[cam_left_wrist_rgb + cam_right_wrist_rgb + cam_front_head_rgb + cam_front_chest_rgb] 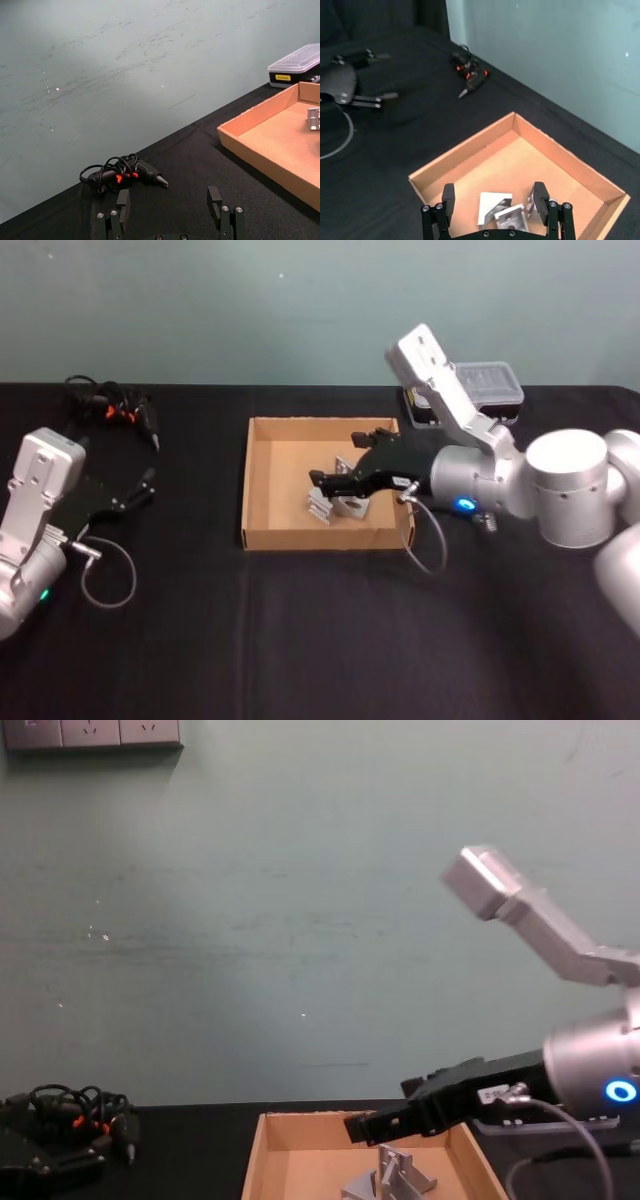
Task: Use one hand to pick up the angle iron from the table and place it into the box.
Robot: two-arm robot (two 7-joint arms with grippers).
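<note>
Since the angle iron (348,502) is bent bright metal, it is judged stiff, fairly heavy for its bulk and smooth enough to slide between pads, so hold is best taken across one flat flange, near the bend, rather than on a corner. At least three such pieces are seen lying on the floor of the box (262,480), touching or overlapping one another toward its near right part, one (516,218) with a hole in its face and another (490,205) leaning beside it; whether any is tilted against a wall cannot be told. Above them the right gripper (345,476) is held over the box on its silver arm, and in the right wrist view its jaws are seen spread apart with nothing between them, the brackets lying below the gap. The piece is therefore judged to be delivered, with only the withdrawal of the arm left. At the left of the table (300,640) the left gripper (140,490) is parked, its jaws likewise spread and bare. Nothing but the brackets is carried in the box. Behind it a small black case (480,390) with a clear lid is set, its contents not to be made out, and a bundled black tool with orange marks (115,405) lies at the far left
</note>
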